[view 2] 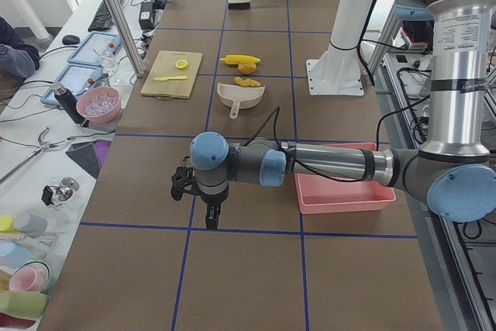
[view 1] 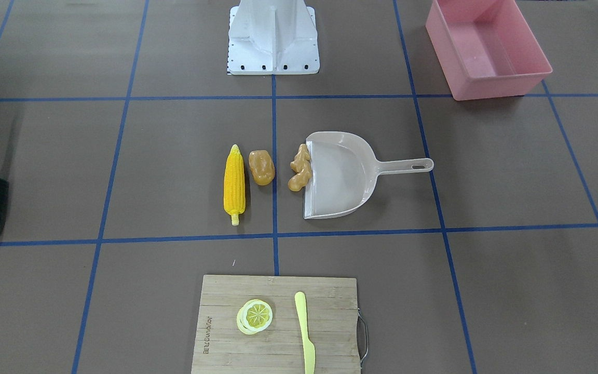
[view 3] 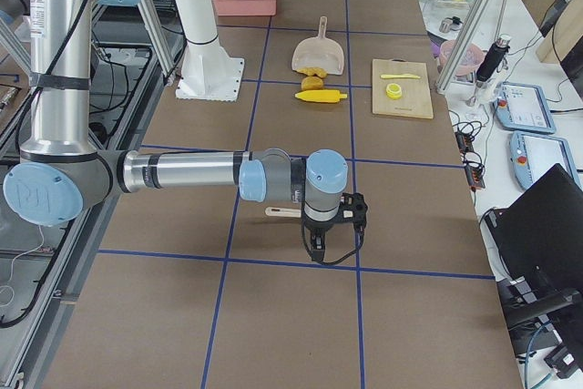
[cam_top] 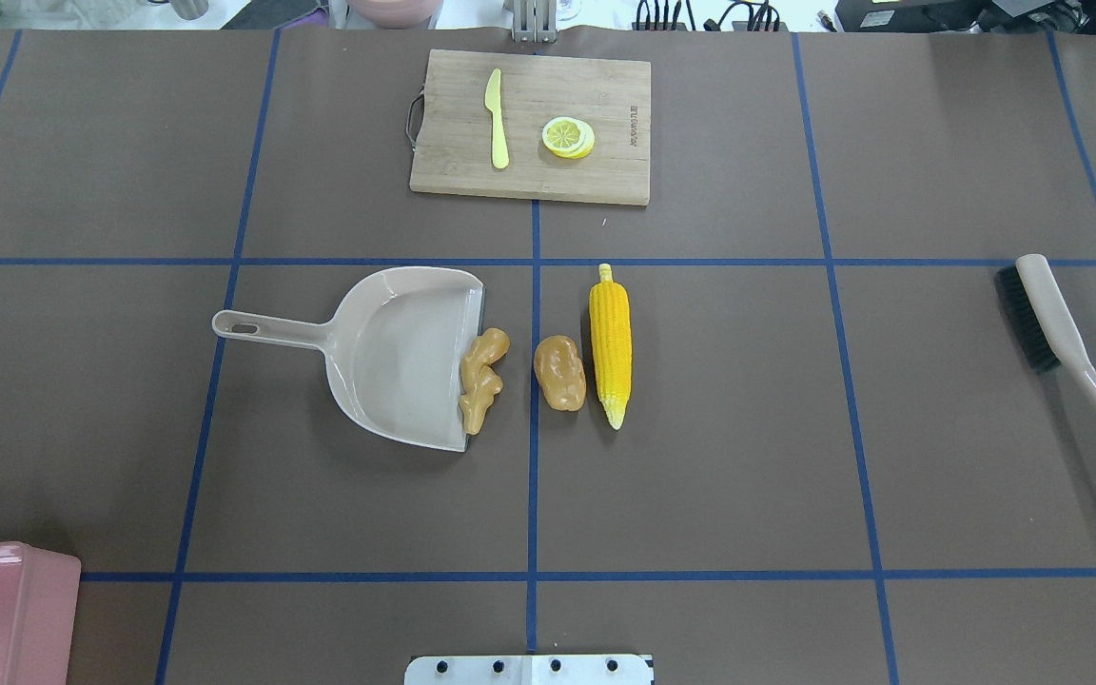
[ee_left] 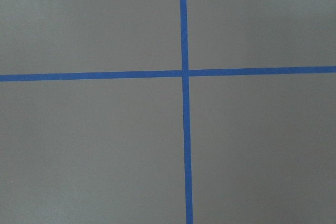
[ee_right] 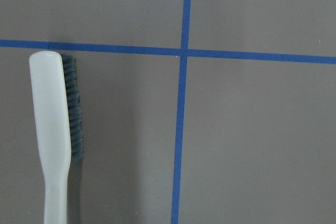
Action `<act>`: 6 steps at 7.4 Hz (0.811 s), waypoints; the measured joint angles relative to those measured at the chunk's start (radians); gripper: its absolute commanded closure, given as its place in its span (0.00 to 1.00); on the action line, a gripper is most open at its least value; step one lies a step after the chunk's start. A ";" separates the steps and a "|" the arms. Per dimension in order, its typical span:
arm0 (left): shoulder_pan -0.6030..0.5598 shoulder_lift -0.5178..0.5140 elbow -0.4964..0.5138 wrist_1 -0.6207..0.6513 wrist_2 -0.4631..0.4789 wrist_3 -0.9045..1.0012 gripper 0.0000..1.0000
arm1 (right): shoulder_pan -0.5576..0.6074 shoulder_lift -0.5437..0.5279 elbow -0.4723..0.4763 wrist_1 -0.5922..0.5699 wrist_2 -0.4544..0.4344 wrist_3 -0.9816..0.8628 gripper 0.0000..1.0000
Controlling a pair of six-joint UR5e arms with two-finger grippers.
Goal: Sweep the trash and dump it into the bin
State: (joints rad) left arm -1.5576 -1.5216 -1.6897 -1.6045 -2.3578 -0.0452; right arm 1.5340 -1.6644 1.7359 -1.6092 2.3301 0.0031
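Note:
The trash lies in a row mid-table: a yellow corn cob (cam_top: 610, 342), a brownish potato (cam_top: 559, 373) and a tan ginger root (cam_top: 481, 379) resting against the open lip of the beige dustpan (cam_top: 396, 352). The pink bin (view 1: 501, 85) stands empty near the robot's base on its left side. In the exterior left view my left gripper (view 2: 211, 211) hangs over bare table beside the bin (view 2: 345, 195); I cannot tell if it is open or shut. My right gripper (view 3: 319, 248) points down near the brush (ee_right: 52, 129); I cannot tell its state either.
A grey brush with black bristles (cam_top: 1047, 323) lies at the table's right side. At the far edge a wooden cutting board (cam_top: 453, 152) carries a yellow plastic knife (cam_top: 497, 119) and lemon slices (cam_top: 567, 137). Blue tape lines grid the brown table.

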 measured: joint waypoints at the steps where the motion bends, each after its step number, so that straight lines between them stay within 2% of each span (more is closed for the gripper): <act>1: 0.001 -0.002 0.000 -0.001 -0.001 0.000 0.01 | 0.000 0.000 0.001 0.000 0.000 0.000 0.00; 6: 0.008 -0.038 -0.014 -0.005 -0.009 0.002 0.01 | 0.003 -0.006 0.007 -0.001 -0.010 -0.005 0.00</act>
State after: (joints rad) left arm -1.5499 -1.5593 -1.7034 -1.6094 -2.3670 -0.0437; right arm 1.5369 -1.6700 1.7429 -1.6097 2.3197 -0.0019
